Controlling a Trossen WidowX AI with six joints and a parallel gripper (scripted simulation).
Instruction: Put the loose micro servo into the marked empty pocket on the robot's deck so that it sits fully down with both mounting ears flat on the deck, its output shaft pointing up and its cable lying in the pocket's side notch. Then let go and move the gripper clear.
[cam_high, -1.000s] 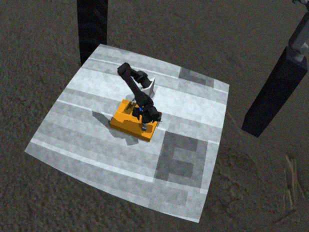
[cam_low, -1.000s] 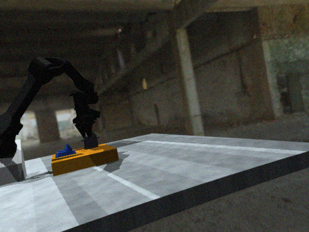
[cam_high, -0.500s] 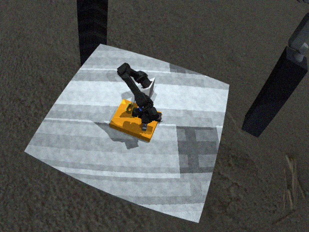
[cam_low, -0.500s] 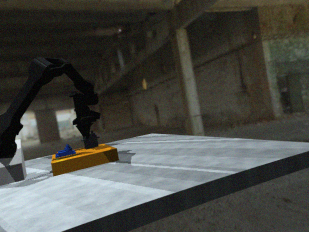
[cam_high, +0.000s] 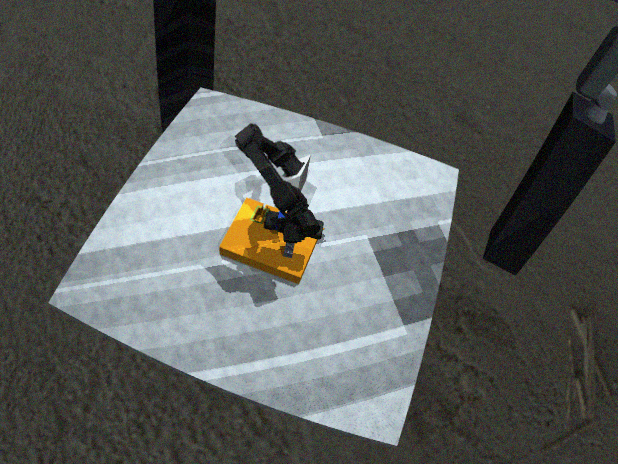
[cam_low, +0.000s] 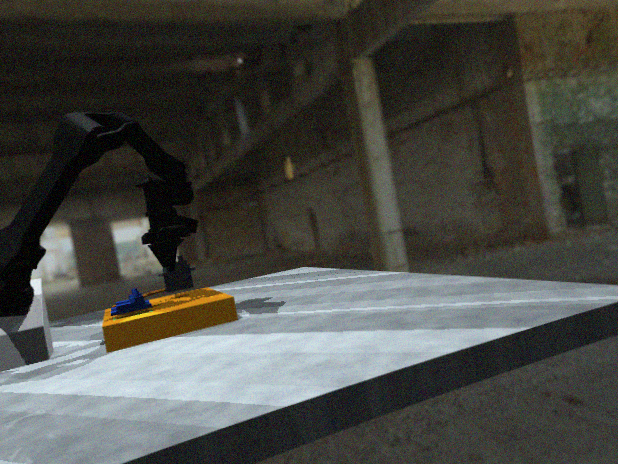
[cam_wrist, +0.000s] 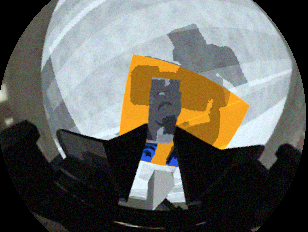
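The loose micro servo (cam_high: 288, 249) (cam_low: 179, 280) (cam_wrist: 165, 102) is a dark grey block, upright at the orange deck (cam_high: 234, 241) (cam_low: 210, 306) (cam_wrist: 235, 114). My gripper (cam_high: 291, 241) (cam_low: 172, 268) (cam_wrist: 161, 128) points down and is shut on the grey servo, near its top. Whether its underside touches the deck is not clear. The marked pocket (cam_high: 259, 214) has yellow-green edges near a deck corner; my right finger hides it in the wrist view. The servo's cable and shaft are too small to tell.
Two blue servos (cam_low: 131, 304) (cam_wrist: 149, 152) sit in the deck beside the pocket, partly hidden by the fingers in the wrist view. The pale arm base (cam_high: 303, 176) (cam_low: 39, 336) stands behind the deck. The deck rests on a striped pale table (cam_high: 310, 345) (cam_low: 300, 360).
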